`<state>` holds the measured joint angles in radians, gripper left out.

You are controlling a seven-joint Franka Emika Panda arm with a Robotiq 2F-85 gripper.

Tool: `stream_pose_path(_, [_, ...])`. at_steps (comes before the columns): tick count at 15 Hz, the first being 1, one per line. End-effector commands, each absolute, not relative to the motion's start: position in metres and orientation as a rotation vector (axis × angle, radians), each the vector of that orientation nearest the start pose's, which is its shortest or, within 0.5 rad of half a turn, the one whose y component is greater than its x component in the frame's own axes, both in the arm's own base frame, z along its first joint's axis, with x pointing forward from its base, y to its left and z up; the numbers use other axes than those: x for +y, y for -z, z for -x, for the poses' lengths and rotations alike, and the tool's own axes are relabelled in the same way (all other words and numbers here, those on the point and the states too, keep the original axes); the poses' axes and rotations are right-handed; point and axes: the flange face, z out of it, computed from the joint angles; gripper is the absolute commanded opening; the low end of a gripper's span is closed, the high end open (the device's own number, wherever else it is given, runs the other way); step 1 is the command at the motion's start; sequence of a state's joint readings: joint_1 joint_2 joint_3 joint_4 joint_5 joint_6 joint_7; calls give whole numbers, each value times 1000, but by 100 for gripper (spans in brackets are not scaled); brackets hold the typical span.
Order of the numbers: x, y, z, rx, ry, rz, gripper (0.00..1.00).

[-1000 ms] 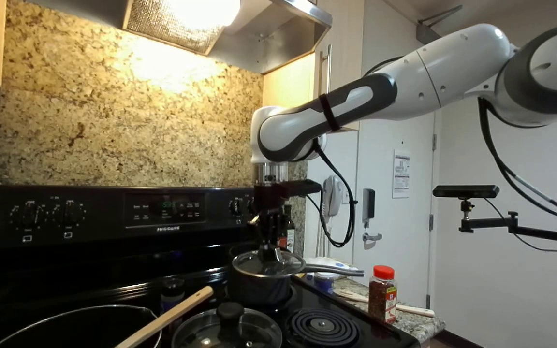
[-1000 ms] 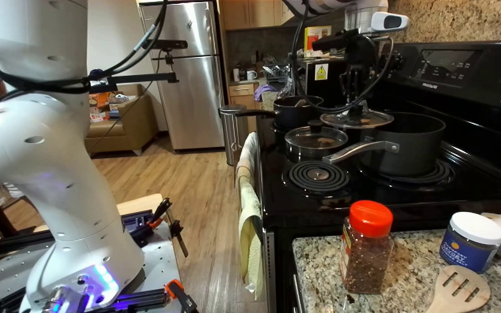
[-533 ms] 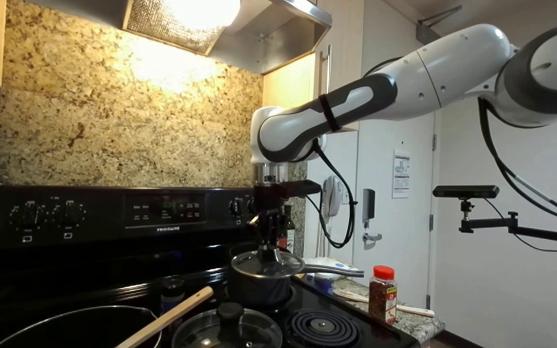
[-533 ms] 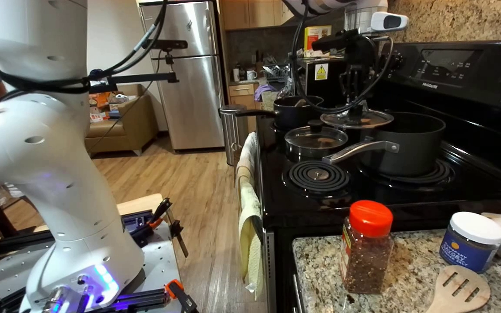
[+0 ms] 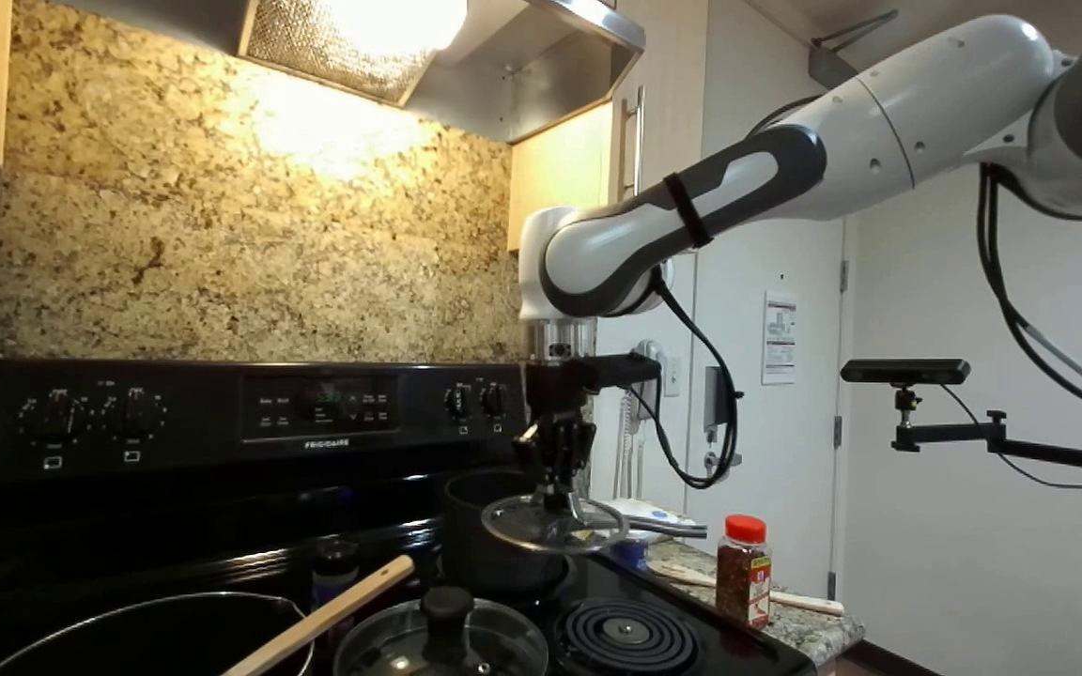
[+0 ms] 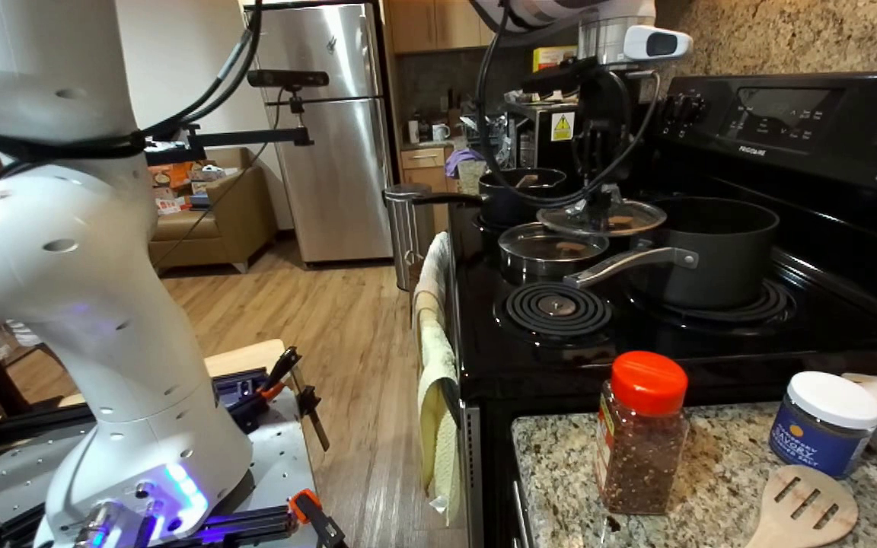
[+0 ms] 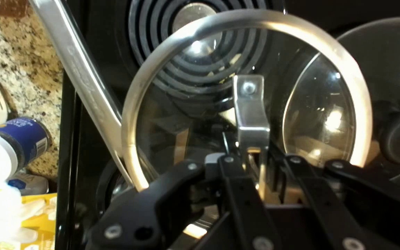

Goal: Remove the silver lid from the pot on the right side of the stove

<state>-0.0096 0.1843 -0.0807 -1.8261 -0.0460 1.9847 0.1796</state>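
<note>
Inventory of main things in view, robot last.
stove: 1, black, beside counter
pot: 1, dark grey, stove rear
silver lid: 1, clear, silver rim, held off pot
bare burner: 1, black, stove front
knobbed lid: 1, clear, beside bare burner
pan: 1, black, beside knobbed lid
wooden handle: 1, tan, over pan rim
shaker: 1, brown, red cap, counter
jar: 1, blue, counter
slotted spatula: 1, tan, counter
fridge: 1, silver, background
arm: 1, white, above stove
gripper: 1, black, closed on silver lid
</note>
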Motion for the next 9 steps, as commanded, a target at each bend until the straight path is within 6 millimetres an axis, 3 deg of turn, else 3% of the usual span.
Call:
stream_pose_path(1, [-53,-417,-552,377,-27,3168,12])
stream_pose_path(5, [-48,-414,-518,368,60,3153,12])
stream_pose_path(9, [-44,-410,-498,344,95,3151,12])
